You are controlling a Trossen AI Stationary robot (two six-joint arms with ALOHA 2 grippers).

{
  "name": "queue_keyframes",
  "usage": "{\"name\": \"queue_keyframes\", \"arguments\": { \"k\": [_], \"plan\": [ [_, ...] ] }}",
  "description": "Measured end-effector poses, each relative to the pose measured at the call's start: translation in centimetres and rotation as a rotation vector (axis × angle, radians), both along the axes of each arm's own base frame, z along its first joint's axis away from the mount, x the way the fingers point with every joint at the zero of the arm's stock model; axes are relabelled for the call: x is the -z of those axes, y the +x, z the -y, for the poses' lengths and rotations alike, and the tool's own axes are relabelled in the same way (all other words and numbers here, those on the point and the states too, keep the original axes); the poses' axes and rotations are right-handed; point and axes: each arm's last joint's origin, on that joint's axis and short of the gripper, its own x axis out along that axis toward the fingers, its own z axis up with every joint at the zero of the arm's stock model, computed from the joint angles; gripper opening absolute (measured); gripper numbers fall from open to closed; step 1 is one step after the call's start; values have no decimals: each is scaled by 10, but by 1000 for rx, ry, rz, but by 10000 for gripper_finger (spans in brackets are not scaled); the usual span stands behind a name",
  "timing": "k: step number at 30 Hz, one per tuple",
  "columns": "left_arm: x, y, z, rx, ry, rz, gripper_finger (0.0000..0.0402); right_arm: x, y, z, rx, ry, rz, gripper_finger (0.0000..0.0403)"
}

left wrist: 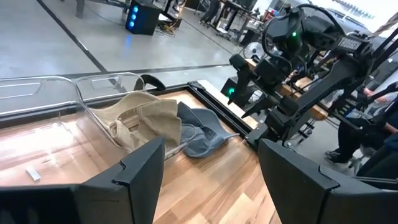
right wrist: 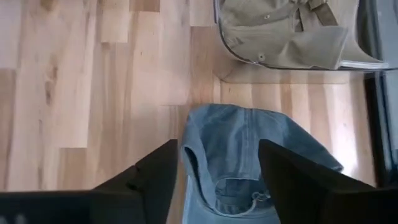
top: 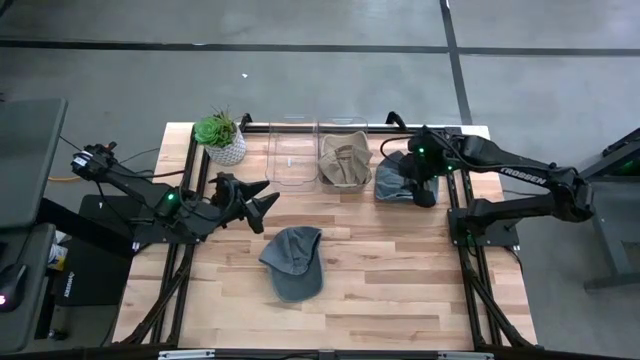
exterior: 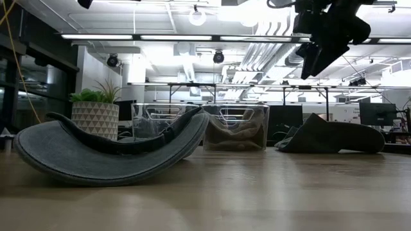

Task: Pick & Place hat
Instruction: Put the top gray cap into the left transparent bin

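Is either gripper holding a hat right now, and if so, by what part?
Nothing is held. The right gripper is open above the blue hat, which lies on the table. The left gripper is open and empty, away from the grey hat.

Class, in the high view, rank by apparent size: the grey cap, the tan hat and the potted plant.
1. Grey fabric cap, largest.
2. Tan fabric hat in its clear bin.
3. Green plant in white pot, only slightly smaller than the hat.
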Motion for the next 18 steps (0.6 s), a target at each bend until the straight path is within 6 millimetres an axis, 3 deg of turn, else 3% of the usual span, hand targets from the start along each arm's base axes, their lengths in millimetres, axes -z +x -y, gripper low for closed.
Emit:
{"name": "queue_keyframes", "arguments": {
  "k": [6,18],
  "plan": [
    [0,0,0,12,-6,0,241,4,4,-2,-26,8,-21,249],
    [2,0,1,32,-44,1,241,41,35,-2,-69,102,-219,250]
  ]
}}
